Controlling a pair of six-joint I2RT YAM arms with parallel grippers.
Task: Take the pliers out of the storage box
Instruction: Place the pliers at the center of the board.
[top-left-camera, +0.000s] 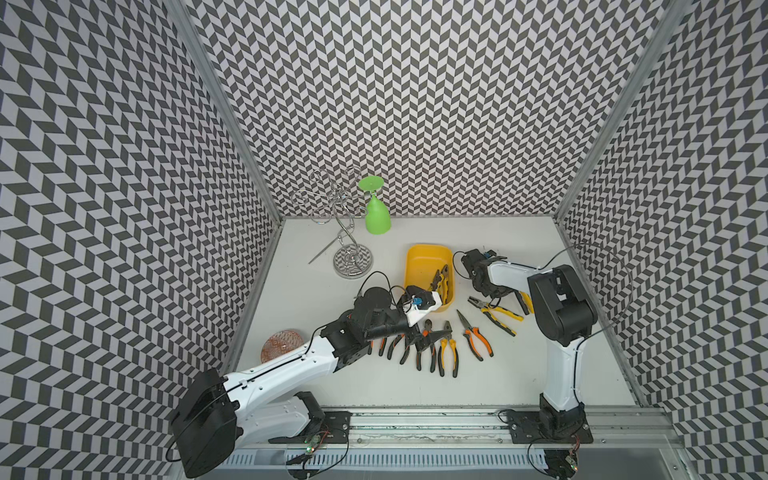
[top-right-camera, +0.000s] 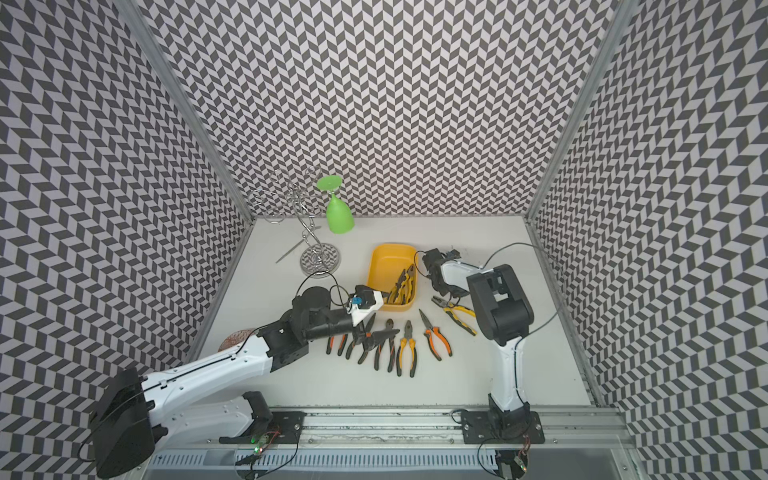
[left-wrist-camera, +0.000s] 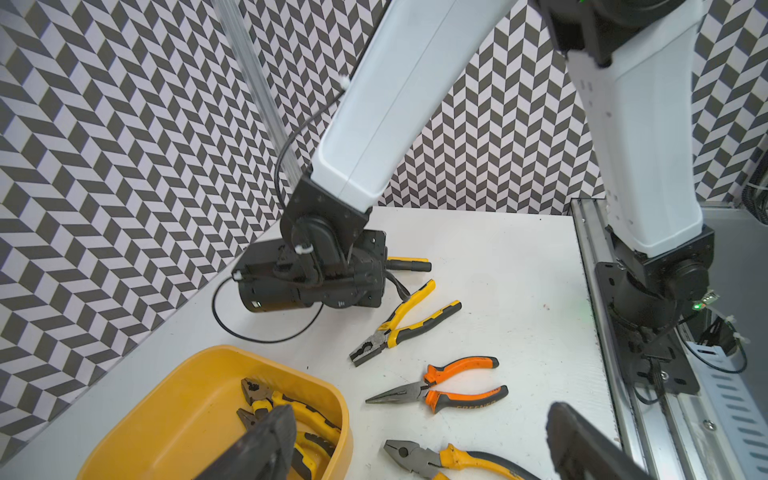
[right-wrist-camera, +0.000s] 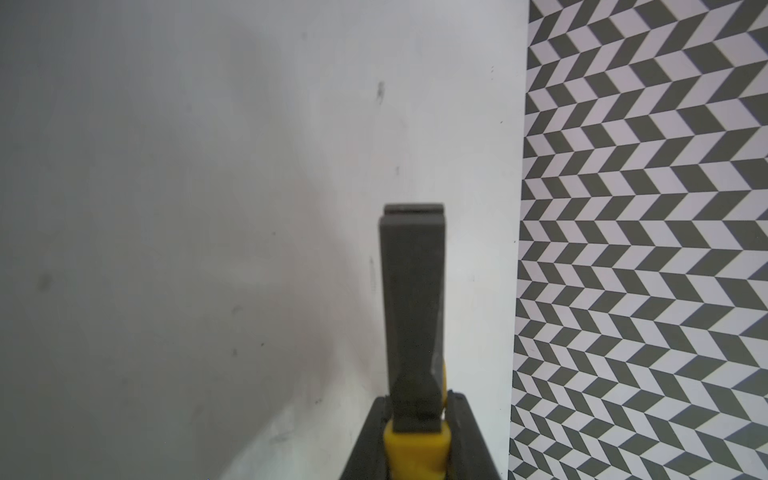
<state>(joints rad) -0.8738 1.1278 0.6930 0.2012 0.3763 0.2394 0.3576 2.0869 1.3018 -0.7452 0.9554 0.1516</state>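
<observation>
We see bright, even light, with soft shadows on the table. The right wrist view is hazy and soft close up.

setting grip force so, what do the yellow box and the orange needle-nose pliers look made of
Storage box: probably moulded plastic, semi-glossy; even yellow colour, rounded corners, soft highlights. Needle-nose pliers: jaws look like dull grey metal, likely steel; handles seem matte rubbery plastic, orange over black.

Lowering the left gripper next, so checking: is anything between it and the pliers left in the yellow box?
Nothing covers the pliers in the storage box. But the open left gripper seems to straddle the box's wall: one finger is over the box, the other outside it.
</observation>
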